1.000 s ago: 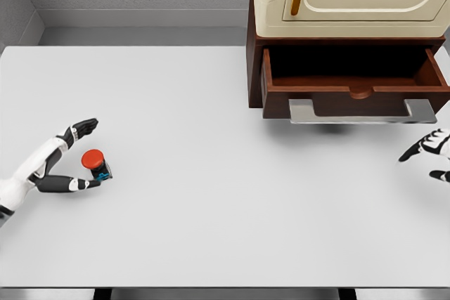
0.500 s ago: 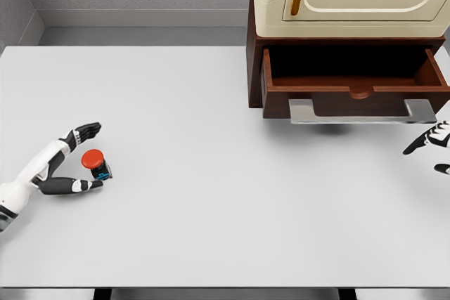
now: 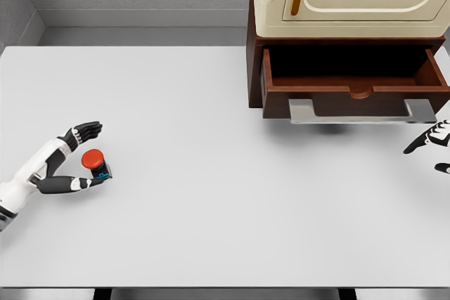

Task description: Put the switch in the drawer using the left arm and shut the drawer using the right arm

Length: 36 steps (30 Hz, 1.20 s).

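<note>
Barely shifted since before, the left robot hand (image 3: 70,163) brackets the red-capped switch (image 3: 96,163), fingers spread, not clasping. Right robot hand (image 3: 434,147), fingers released, is cropped beside the open drawer (image 3: 355,82). No readable labels.

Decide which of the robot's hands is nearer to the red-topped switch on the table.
Left. The left hand brackets the switch, fingers spread on either side. The right hand sits at the far right edge, below the open drawer.
</note>
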Available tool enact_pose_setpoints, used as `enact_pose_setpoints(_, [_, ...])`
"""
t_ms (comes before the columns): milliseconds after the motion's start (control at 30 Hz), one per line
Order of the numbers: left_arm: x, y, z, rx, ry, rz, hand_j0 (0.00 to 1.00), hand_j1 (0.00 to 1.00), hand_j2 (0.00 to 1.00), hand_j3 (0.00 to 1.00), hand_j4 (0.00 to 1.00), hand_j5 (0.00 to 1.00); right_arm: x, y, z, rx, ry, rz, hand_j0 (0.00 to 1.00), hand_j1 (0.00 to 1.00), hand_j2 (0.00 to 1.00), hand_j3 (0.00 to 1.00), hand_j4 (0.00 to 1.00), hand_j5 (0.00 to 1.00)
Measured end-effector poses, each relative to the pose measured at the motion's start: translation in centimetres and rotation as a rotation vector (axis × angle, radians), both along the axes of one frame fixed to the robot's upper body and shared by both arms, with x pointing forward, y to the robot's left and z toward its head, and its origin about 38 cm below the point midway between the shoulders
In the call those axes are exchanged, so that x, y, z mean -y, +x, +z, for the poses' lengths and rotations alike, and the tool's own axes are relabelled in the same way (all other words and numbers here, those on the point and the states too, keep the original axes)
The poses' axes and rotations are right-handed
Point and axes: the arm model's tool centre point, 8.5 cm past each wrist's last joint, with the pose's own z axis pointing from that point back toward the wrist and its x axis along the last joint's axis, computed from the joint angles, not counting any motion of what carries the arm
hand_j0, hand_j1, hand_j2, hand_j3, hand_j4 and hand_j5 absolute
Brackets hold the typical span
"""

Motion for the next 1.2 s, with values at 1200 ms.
enact_pose_setpoints(1200, [0.1, -0.7, -2.2, -0.069, 0.016, -0.006, 0.51, 0.51, 0.51, 0.51, 0.51, 0.51, 0.2, 0.0, 0.4, 0.012, -0.002, -0.005, 0.67, 0.67, 0.67, 0.67, 0.67, 0.67])
